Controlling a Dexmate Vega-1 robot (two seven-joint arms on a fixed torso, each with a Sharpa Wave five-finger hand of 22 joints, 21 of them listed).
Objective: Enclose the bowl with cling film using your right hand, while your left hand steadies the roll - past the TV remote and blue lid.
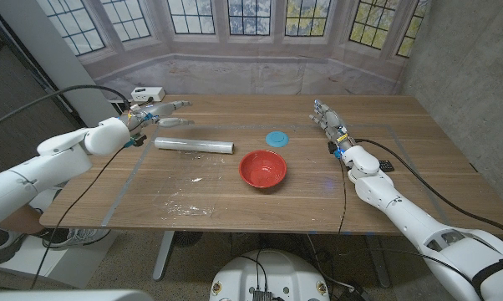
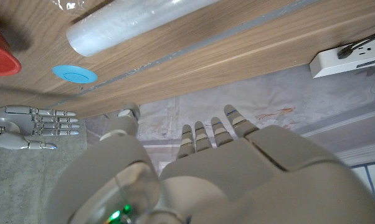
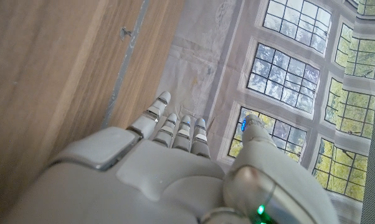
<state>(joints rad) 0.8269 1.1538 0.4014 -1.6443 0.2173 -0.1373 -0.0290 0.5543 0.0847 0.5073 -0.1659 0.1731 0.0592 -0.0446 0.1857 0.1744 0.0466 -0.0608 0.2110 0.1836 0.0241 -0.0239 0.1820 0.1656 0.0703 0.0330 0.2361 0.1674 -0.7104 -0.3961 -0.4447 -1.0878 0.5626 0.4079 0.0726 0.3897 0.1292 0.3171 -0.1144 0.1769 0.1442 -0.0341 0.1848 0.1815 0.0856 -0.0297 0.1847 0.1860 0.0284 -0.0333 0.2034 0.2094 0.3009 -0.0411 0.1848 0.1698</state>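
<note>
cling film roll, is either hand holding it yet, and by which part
Nothing is held. The cling film roll lies on the table, apart from the left hand and right hand, both with fingers spread.

Left hand [image 1: 155, 115] and right hand [image 1: 328, 122] both hover empty, fingers extended.

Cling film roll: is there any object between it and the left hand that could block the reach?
Nothing visible does. The left hand hovers open beyond the cling film roll, with only bare table between them. The red bowl and blue lid lie on the roll's other side.
</note>
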